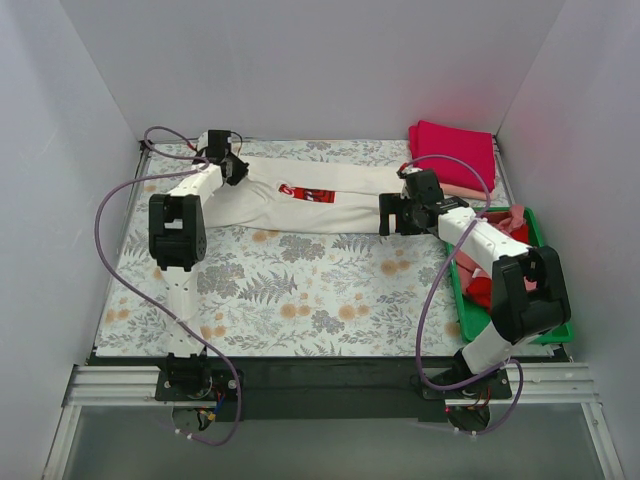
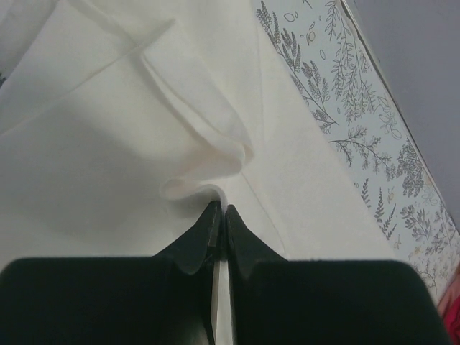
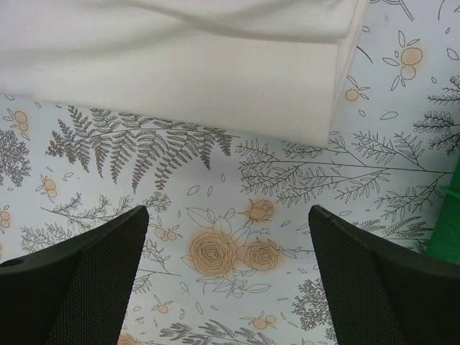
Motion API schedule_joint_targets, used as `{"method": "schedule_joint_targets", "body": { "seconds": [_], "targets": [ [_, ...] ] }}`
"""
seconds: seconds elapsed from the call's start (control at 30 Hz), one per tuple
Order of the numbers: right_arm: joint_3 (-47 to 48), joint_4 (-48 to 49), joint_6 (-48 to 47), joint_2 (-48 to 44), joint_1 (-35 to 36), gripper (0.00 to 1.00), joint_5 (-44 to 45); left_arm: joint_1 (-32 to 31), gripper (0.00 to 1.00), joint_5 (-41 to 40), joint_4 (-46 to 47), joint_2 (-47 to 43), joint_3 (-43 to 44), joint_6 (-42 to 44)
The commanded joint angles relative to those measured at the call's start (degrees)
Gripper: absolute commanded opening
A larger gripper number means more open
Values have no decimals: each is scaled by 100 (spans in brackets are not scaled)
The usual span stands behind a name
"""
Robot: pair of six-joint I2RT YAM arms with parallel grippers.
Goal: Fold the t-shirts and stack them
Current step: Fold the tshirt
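The cream-white t-shirt (image 1: 310,200) with a red logo print (image 1: 306,193) lies folded into a long strip across the back of the table. My left gripper (image 1: 236,166) is at its left end, shut on a fold of the cream cloth (image 2: 215,154). My right gripper (image 1: 392,214) hovers open and empty just off the strip's right end, whose folded edge (image 3: 215,79) shows above the fingers (image 3: 93,280). A folded magenta t-shirt (image 1: 455,150) lies on a pale pink one (image 1: 465,190) at the back right. Red and dusty-pink shirts (image 1: 505,225) lie in the tray.
A green plastic tray (image 1: 558,330) stands at the right edge under my right arm. The floral tablecloth (image 1: 300,290) covers the table. White walls close in the back and both sides.
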Motion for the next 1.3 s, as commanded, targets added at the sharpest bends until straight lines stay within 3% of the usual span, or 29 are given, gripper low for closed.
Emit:
{"method": "schedule_joint_targets", "body": {
  "seconds": [0.0, 0.13, 0.2, 0.27, 0.33, 0.37, 0.5, 0.73, 0.93, 1.03, 1.13, 1.27],
  "targets": [
    [228, 31, -108, 95, 12, 98, 115, -27, 1, 215, 136, 270, 597, 150],
    [254, 13, -179, 131, 3, 98, 185, -115, 1, 734, 496, 850, 1292, 545],
    [245, -22, -196, 140, 3, 98, 211, -176, 9, 805, 496, 1114, 1556, 668],
    [254, -49, -187, 148, 3, 98, 264, -264, 42, 648, 488, 1185, 1715, 818],
    [254, -58, -196, 131, 12, 98, 282, -291, 65, 559, 488, 1150, 1654, 836],
    [272, -58, -205, 131, 3, 98, 317, -291, 68, 559, 496, 1124, 1619, 819],
    [499, -66, -257, 201, 3, 98, 326, -291, 70, 559, 497, 948, 1557, 836],
    [1675, -23, -661, 956, 3, 98, 97, -291, 86, -38, 409, -262, 943, 1029],
    [3170, 22, -1118, 2379, 3, 98, -219, -230, 91, -741, 347, -1398, -664, 959],
    [3900, -355, -1093, 2907, 3, 98, -236, -81, 91, -550, 233, -1838, -1541, 608],
    [3613, -295, -1023, 2751, 29, 98, -596, -10, 92, -470, 338, -2076, -2298, 344],
    [2849, 47, -1040, 2206, 178, 98, -808, 69, 92, -137, 365, -1839, -2591, 230]
  ]
}}
